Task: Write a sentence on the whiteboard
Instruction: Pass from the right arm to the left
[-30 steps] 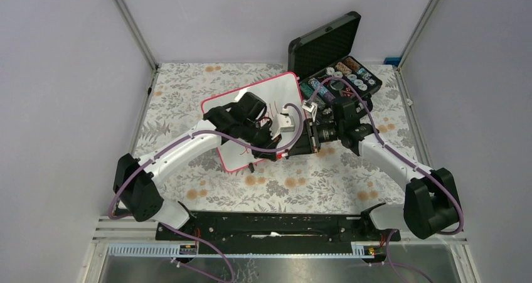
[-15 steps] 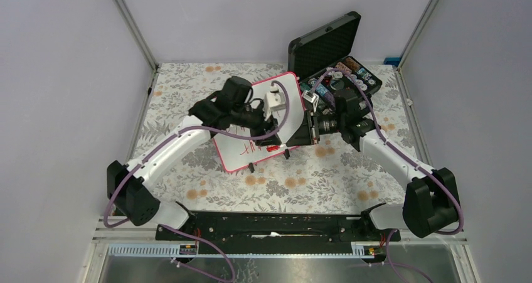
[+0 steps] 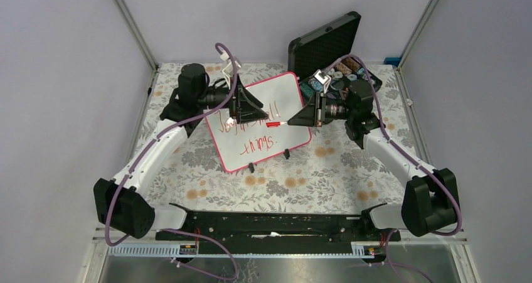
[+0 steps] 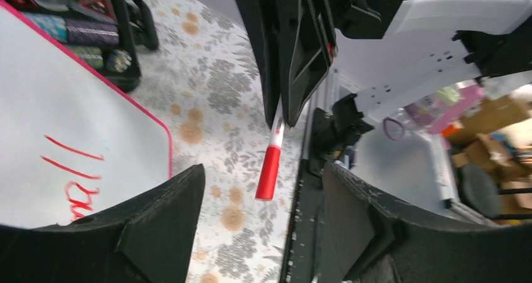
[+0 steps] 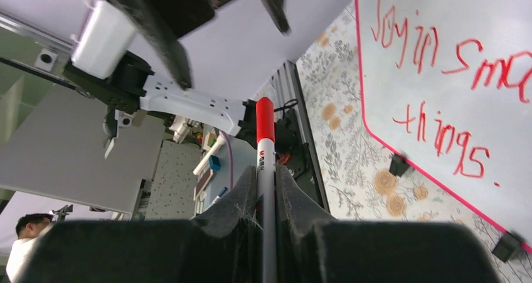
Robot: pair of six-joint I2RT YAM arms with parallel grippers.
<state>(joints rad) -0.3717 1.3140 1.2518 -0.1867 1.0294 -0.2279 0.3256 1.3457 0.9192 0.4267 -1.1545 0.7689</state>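
The whiteboard [image 3: 276, 95] [image 5: 452, 51] [image 4: 56, 113] leans on two black clip feet mid-table, pink-rimmed. The sentence [image 3: 248, 129] [image 5: 452, 88] runs across it in red, in two lines, "Joy in small things." My right gripper [image 3: 293, 122] [image 5: 266, 176] is shut on a white marker [image 5: 267, 189] whose red cap [image 3: 273, 125] [image 4: 270, 170] points left, in front of the board. My left gripper [image 3: 260, 115] [image 4: 262, 189] stands open facing that cap, a short gap away, with nothing between its fingers [image 4: 157, 220].
An open black case [image 3: 326, 44] of small round pieces stands at the back right, just behind the right gripper. A floral cloth [image 3: 301, 182] covers the table. Metal frame posts and grey walls close in both sides.
My left gripper has opened and risen, staying just beside the marker's cap, still partly over the writing. The right gripper has risen a little, still holding the marker.
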